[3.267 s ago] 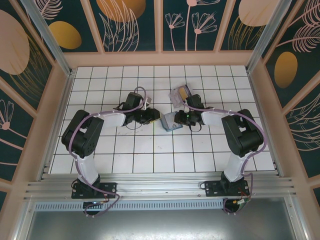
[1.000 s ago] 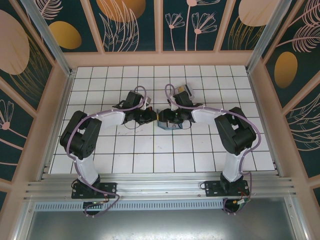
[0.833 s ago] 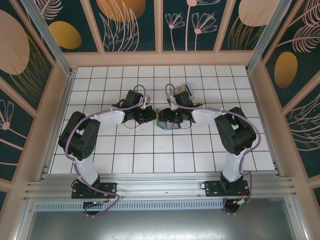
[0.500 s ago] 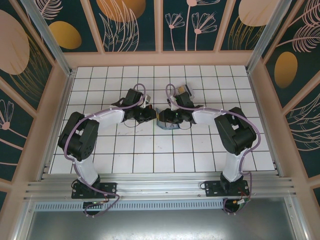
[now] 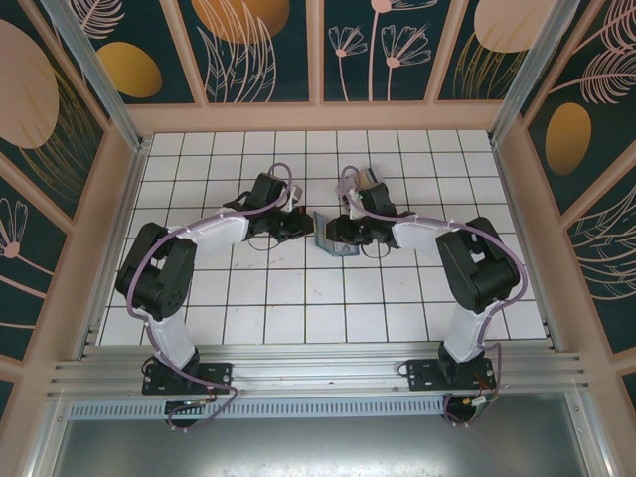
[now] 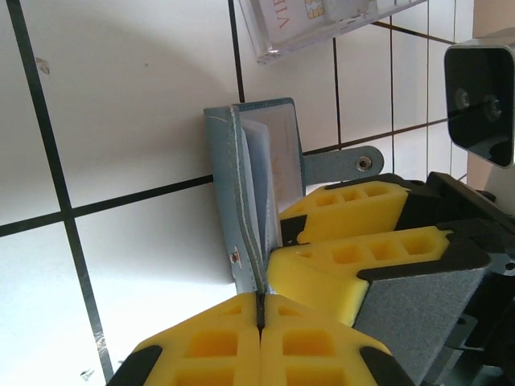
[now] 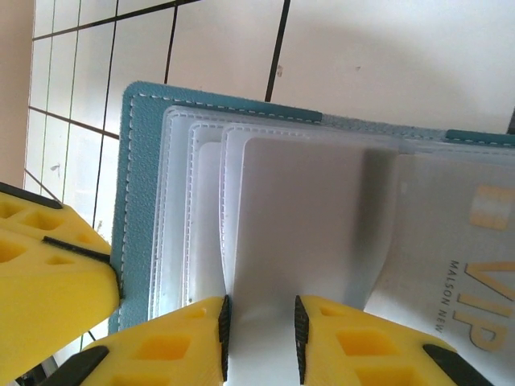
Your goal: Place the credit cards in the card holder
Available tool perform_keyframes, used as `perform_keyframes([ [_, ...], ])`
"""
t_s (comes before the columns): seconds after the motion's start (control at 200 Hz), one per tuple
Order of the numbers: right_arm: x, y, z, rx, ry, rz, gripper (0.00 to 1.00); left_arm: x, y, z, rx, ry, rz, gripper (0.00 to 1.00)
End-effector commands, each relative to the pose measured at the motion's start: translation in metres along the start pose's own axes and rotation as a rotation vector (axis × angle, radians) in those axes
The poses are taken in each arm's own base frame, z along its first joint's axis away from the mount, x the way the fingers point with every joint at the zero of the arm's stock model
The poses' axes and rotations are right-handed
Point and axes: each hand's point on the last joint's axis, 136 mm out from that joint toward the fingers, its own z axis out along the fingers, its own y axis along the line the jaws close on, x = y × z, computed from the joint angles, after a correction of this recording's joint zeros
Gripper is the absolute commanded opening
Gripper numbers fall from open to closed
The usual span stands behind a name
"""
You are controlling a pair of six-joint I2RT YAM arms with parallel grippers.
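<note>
At the lower edge of the card holder (image 6: 251,185), which is held up on edge near the middle of the table (image 5: 199,298), the left gripper (image 6: 259,310) is pressed together on one teal leaf. Against the holder's pale inner pockets, the right gripper (image 7: 259,338) has its jaws narrowly apart with a pale sheet in the gap. Whether that sheet is pinched, and whether it is a pocket flap or a card, cannot be told. Credit cards (image 6: 318,24) in a clear plastic case lie flat on the table just beyond the holder, away from the arm bases and toward the right arm, with their long axis roughly crosswise to the holder's upright edge. By this layout the right arm is the nearer one to fetch them, while the left gripper steadies the holder.
</note>
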Motion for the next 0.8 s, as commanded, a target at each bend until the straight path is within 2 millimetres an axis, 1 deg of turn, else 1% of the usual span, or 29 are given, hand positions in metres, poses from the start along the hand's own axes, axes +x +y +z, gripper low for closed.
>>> perform_keyframes([
  [0.0,0.011,-0.025,-0.009,0.080,0.014,0.056,0.29,-0.021,-0.028,-0.020,0.048,-0.070,0.068,0.06],
  [0.175,0.007,-0.028,-0.016,0.090,-0.003,0.059,0.28,-0.021,-0.024,-0.019,0.029,-0.071,0.068,0.06],
  [0.265,0.009,-0.031,-0.017,0.097,0.002,0.060,0.28,-0.020,-0.022,-0.018,0.026,-0.067,0.067,0.06],
  [0.51,0.015,-0.048,-0.025,0.136,-0.002,0.085,0.28,-0.018,-0.014,-0.016,-0.002,-0.064,0.067,0.07],
  [0.661,0.012,-0.047,-0.028,0.139,-0.008,0.076,0.28,-0.010,0.003,-0.010,-0.039,-0.048,0.050,0.08],
  [0.741,0.007,-0.047,-0.031,0.159,-0.018,0.061,0.29,-0.004,0.019,-0.006,-0.092,-0.035,0.035,0.13],
  [0.796,0.002,-0.047,-0.035,0.166,-0.029,0.055,0.29,0.001,0.031,-0.006,-0.137,-0.027,0.030,0.19],
])
